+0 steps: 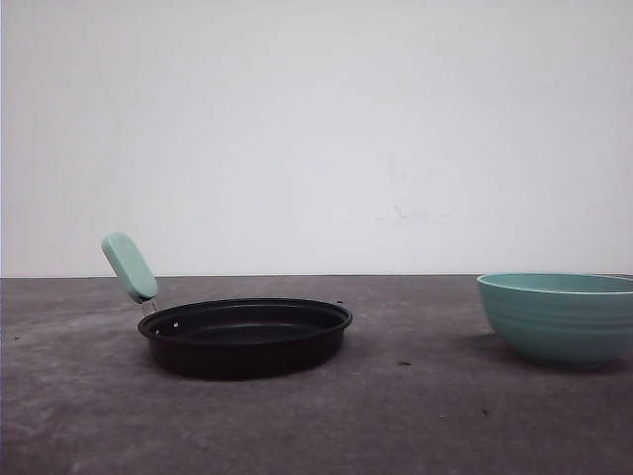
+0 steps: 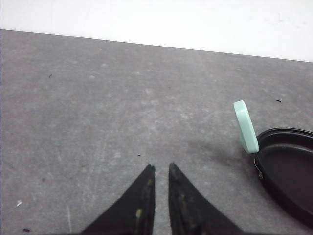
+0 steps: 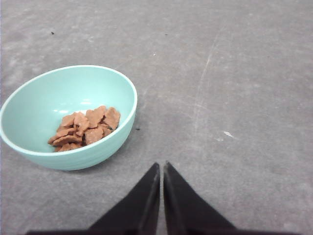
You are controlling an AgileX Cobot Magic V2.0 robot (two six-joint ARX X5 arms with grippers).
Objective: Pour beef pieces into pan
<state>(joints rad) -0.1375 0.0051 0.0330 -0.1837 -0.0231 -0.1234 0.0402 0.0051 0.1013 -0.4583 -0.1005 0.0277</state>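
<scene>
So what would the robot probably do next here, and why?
Probably the right gripper, its fingers nearly together and empty, moves to the teal bowl and grips its rim: the beef pieces lie in that bowl, and the pan stands empty.

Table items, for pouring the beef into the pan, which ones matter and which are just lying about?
For the job:
beef pieces
teal bowl holding them
pan
right pincer
left pincer

Just lying about:
dark crumbs on the table
</scene>
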